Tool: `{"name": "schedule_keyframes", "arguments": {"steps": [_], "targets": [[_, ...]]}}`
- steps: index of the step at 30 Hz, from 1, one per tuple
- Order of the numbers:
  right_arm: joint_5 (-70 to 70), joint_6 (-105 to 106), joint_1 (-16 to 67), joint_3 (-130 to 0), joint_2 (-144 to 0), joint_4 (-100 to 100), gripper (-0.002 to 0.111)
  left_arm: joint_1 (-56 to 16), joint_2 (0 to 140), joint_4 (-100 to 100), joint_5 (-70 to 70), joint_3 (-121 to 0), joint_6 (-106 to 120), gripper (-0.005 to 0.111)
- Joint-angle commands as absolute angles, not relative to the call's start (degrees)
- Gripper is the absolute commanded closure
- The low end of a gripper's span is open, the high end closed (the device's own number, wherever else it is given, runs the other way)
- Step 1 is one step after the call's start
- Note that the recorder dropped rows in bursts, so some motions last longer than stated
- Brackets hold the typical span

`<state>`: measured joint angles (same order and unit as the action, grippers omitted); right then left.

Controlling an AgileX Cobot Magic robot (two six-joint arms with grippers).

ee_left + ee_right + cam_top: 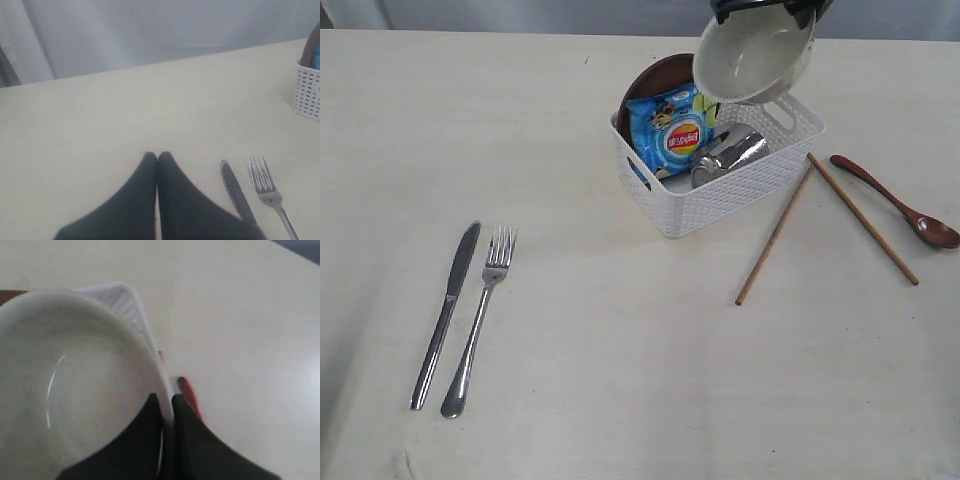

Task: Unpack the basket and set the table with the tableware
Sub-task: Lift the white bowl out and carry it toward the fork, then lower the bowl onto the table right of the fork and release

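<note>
My right gripper (165,399) is shut on the rim of the white speckled bowl (752,55) (75,380), which hangs tilted above the white basket (720,190) at the back. In the basket lean the round brown plate (650,80) and the steel cup (730,155). A steel knife (445,310) and fork (480,315) lie side by side on the table (620,380) at the left. Two wooden chopsticks (775,235) and a reddish-brown spoon (900,200) lie right of the basket. My left gripper (158,155) is shut and empty, well above the table beside the knife (237,192).
A blue chips packet (672,128) stands in the basket in front of the plate. The table's far edge meets a grey backdrop (150,30). In the right wrist view a corner of the basket (125,302) shows under the bowl.
</note>
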<state>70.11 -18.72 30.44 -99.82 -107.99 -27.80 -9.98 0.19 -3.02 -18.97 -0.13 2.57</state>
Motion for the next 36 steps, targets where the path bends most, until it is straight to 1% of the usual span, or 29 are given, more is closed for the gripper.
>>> {"name": "schedule_keyframes", "arguments": {"steps": [1,5,8,11,15,20,22,28,36], "targets": [[69.96,-15.73,30.39,-99.92,-104.88,-16.46,0.109,-9.84,0.00,-2.94,-18.60,0.00,2.55,0.107],[69.96,-14.91,30.76,-97.93,-102.66,-6.43,0.109,-9.84,0.00,-2.94,-18.60,0.00,2.55,0.107],[69.96,-14.81,31.90,-93.21,-100.84,-2.82,0.109,-9.84,0.00,-2.94,-18.60,0.00,2.55,0.107],[68.90,-14.81,34.45,-84.96,-98.43,1.58,0.109,-9.84,0.00,-2.94,-18.60,0.00,2.55,0.107],[57.29,-14.81,39.59,-74.35,-96.16,8.25,0.109,-9.84,0.00,-2.94,-18.60,0.00,2.55,0.107],[46.86,-14.81,46.26,-66.48,-97.66,9.51,0.109,-9.84,0.00,-2.94,-18.60,0.00,2.55,0.107],[44.59,-14.81,47.41,-65.04,-98.95,9.51,0.109,-9.84,0.00,-2.94,-18.60,0.00,2.55,0.107],[39.79,-14.92,47.54,-64.22,-103.39,10.41,0.109,-9.84,0.00,-2.94,-18.60,0.00,2.55,0.107],[39.61,-13.53,47.54,-63.85,-106.69,10.06,0.109,-9.84,0.00,-2.94,-18.60,0.00,2.55,0.107]]}}
